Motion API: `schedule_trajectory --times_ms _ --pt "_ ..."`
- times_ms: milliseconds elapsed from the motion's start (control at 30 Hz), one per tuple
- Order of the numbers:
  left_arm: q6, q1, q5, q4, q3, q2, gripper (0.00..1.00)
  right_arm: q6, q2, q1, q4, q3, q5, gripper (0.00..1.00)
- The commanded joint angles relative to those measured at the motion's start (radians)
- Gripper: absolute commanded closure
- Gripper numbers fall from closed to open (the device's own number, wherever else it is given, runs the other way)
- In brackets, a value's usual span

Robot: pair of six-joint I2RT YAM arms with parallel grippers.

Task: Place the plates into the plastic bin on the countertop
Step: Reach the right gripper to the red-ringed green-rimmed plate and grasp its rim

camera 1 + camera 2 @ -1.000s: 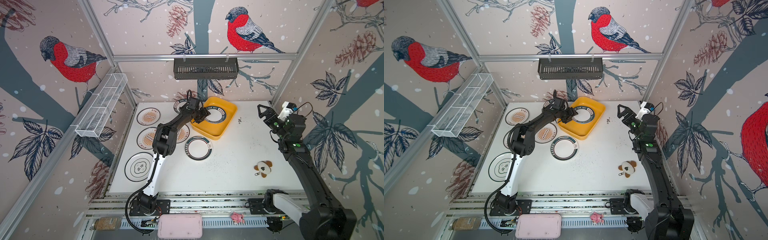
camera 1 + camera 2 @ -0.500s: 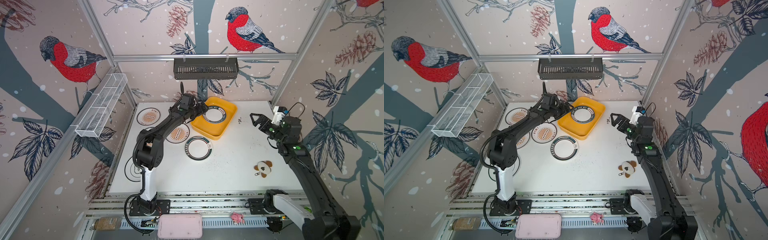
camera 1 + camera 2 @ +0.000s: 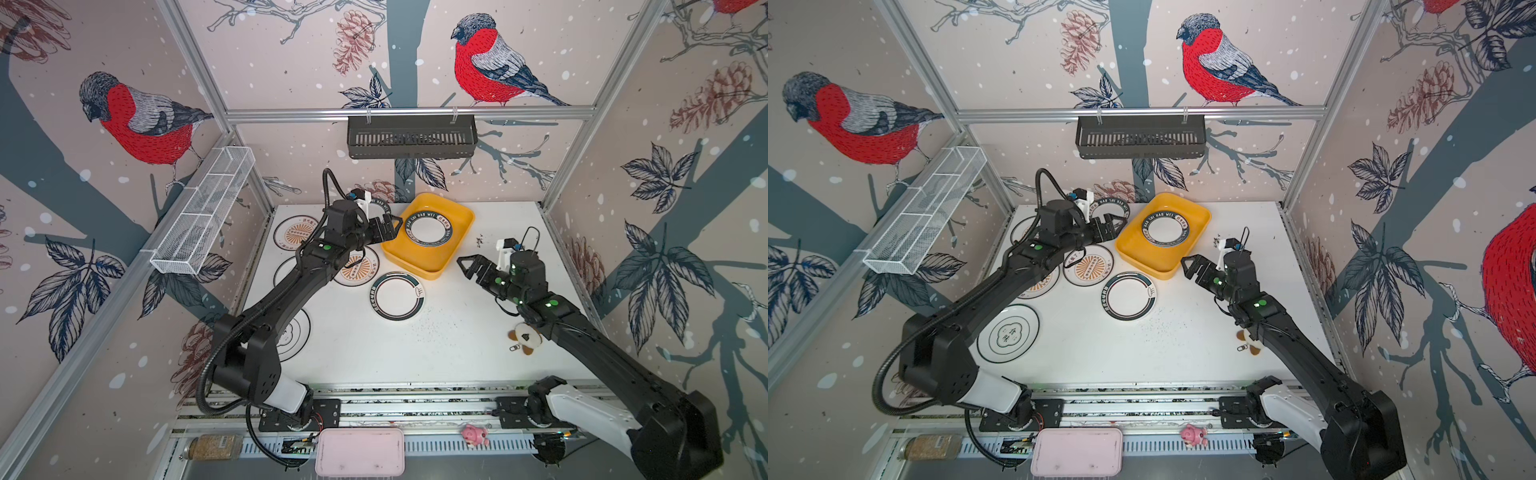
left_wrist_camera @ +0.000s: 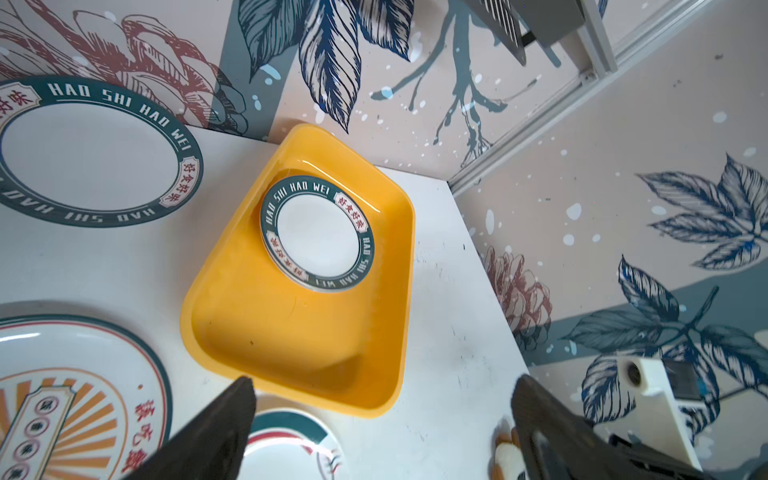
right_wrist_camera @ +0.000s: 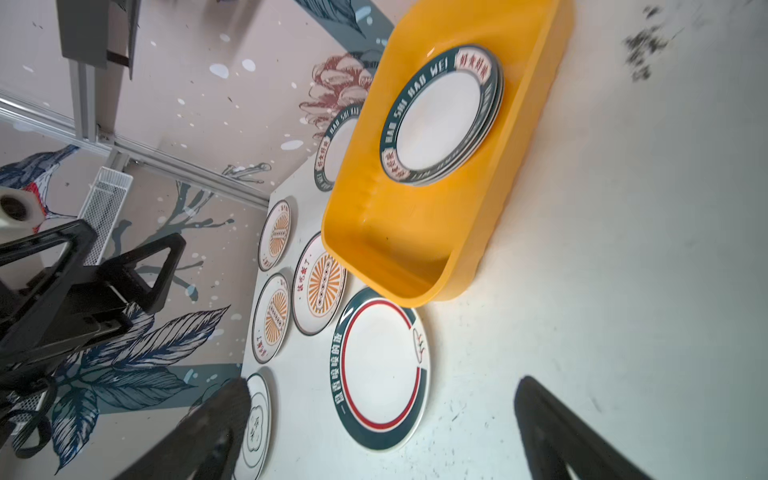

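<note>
Pulled left gripper (image 3: 388, 227) back off plastic bin (image 3: 415, 266), jaws wide, empty. Brought right gripper (image 3: 464, 268), equally agape and empty, nearer red-ringed plate (image 3: 397, 296) at bin's near corner, leftward along countertop (image 3: 457, 353).

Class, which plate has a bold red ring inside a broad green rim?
The plate beside the yellow bin's near end; others show sunbursts, lettering or black rings.

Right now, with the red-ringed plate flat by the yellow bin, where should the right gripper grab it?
Take the red-ringed plate by its rim on the open-table side facing the right gripper, one finger probably under the lip. It lies flat, so only the edge offers a hold; the yellow bin crowds its far edge, a sunburst plate its left in both top views.
</note>
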Motion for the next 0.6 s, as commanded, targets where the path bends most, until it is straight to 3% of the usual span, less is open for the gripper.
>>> schedule_trajectory --times_ms 0,133,233,567 --pt "0.069 0.005 0.021 -0.01 -0.066 -0.083 0.04 0.056 0.047 0.064 0.061 -0.003 0.059 0.0" --pt "0.071 0.005 0.027 -0.022 -0.16 -0.19 0.04 0.068 0.132 0.127 0.084 0.003 0.077 0.0" --pt "0.083 0.005 0.033 -0.056 -0.206 -0.259 0.04 0.076 0.19 0.14 0.118 0.006 0.013 0.01" --pt "0.062 0.008 0.034 -0.103 -0.421 -0.484 0.04 0.138 0.426 0.219 0.289 -0.009 -0.023 0.1"
